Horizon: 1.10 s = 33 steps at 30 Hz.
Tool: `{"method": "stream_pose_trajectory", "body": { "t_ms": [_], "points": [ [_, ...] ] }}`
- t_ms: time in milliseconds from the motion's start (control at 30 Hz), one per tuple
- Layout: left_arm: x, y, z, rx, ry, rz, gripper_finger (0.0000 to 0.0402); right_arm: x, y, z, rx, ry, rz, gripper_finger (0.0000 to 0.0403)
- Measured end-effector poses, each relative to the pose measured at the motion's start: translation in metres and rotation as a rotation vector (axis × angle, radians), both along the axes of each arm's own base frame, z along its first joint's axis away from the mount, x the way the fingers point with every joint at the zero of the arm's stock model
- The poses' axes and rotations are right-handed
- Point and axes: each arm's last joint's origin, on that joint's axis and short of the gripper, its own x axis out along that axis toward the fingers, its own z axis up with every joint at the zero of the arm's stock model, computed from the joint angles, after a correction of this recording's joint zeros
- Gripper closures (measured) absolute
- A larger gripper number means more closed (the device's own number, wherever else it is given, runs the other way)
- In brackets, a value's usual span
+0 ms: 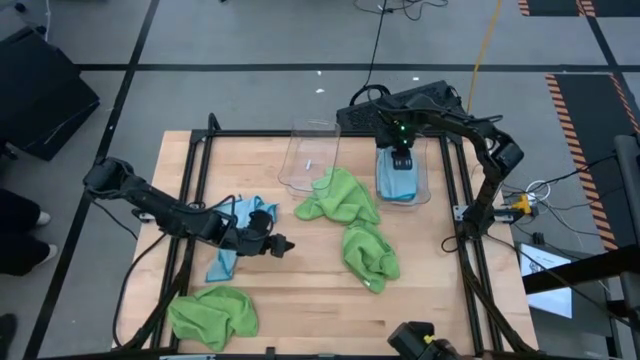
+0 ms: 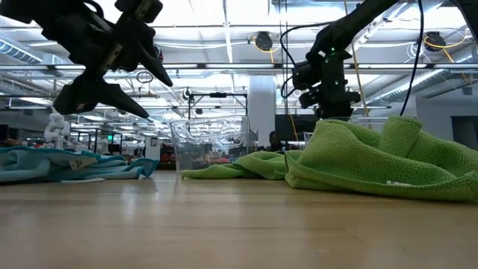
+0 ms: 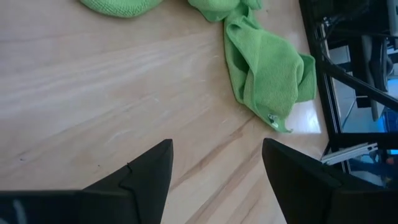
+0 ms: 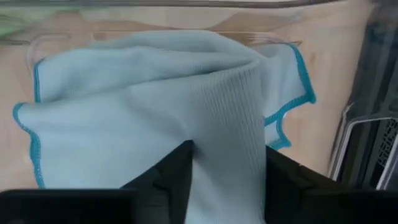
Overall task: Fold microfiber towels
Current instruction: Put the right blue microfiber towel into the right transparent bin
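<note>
- At the far right of the table in the high view, the right gripper (image 1: 401, 163) is hovering over a clear plastic bin (image 1: 425, 190) with a folded light blue towel (image 1: 398, 186) in it; the left gripper (image 1: 275, 245) is waiting near the table's left, beside a crumpled blue towel (image 1: 228, 262). Three lime green towels are lying loose: one by a second clear bin (image 1: 310, 150), one mid-table (image 1: 369, 255), one at the near left (image 1: 212, 312).
- In the low view, the left fingers (image 2: 112, 96) are hanging spread above the wood, holding nothing, while green cloth is bunching up in soft ridged folds on the right.
- In the left wrist view, its dark fingers are standing well apart over bare wood, a green towel (image 3: 267, 68) lying beyond them.
- In the right wrist view, the right fingers (image 4: 168, 177) are sitting either side of a raised fold of blue ribbed cloth (image 4: 155, 118) with a teal stitched hem; they are letting go.
- Judging the step as placing, the gripper is best lifting straight up so the limp cloth is not dragging open.
</note>
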Motion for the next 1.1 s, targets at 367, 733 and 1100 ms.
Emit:
{"method": "stream_pose_trajectory", "body": {
  "t_ms": [367,733,1100],
  "points": [
    [0.0,0.001,0.0,0.001,-0.001,-0.002,0.0153,-0.004,0.003,0.026,-0.131,-0.083,-0.12,0.0154],
    [0.0,-0.002,0.001,-0.007,-0.006,-0.018,0.0153,-0.023,0.028,0.082,-0.136,-0.417,-0.609,0.0169],
    [0.002,-0.003,0.004,-0.03,-0.043,-0.023,0.0153,-0.035,0.039,0.017,-0.008,-0.322,-0.816,0.0334]
  ]
}}
